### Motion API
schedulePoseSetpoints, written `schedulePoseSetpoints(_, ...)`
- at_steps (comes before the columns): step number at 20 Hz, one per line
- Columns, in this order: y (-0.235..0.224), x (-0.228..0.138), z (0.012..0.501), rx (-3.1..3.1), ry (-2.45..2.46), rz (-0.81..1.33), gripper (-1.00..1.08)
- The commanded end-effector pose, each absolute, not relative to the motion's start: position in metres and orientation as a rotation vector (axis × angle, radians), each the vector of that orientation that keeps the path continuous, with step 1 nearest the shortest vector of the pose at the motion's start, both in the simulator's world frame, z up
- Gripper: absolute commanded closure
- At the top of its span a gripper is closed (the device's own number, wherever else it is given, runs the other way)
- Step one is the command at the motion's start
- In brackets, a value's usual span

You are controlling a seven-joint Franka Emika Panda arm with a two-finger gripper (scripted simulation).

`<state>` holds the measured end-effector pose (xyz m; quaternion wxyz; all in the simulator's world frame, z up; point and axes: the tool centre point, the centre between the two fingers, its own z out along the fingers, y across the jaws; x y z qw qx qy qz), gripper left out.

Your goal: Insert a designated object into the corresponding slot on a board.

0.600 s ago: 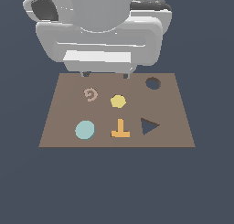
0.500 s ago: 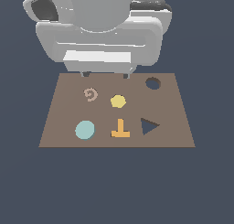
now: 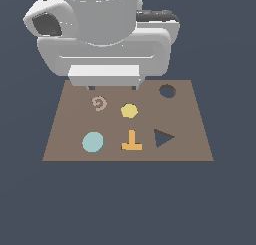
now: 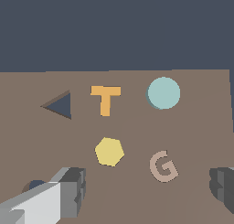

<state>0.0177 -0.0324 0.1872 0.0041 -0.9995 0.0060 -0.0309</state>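
Fingers wide apart, empty, over the board's far edge.
The disc [image 3: 93,142] lies near-left on the board [image 3: 200,139]; reaching over, fingers [image 4: 68,191] might nudge the hexagon [image 3: 129,110]; slot [image 3: 167,91] sits far-right, seemingly clear.

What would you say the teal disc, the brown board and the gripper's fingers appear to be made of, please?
This is a simulator render, so materials are only suggested. The teal disc looks like matte plastic: flat even colour, no shine, a thin shaded edge. The board reads as matte brown wood or fibreboard, though no grain shows. The gripper fingers look like dull grey metal or hard plastic, with darker ribbed pads.
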Motion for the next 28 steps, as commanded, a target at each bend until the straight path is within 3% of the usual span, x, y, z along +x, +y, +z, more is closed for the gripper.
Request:
schedulePoseSetpoints(1,-0.037,0.020,0.181,-3.132,-0.024,-0.092,-0.92)
schedulePoseSetpoints(28,-0.098,0.090,0.061,-3.014,-0.881,-0.008,-0.92)
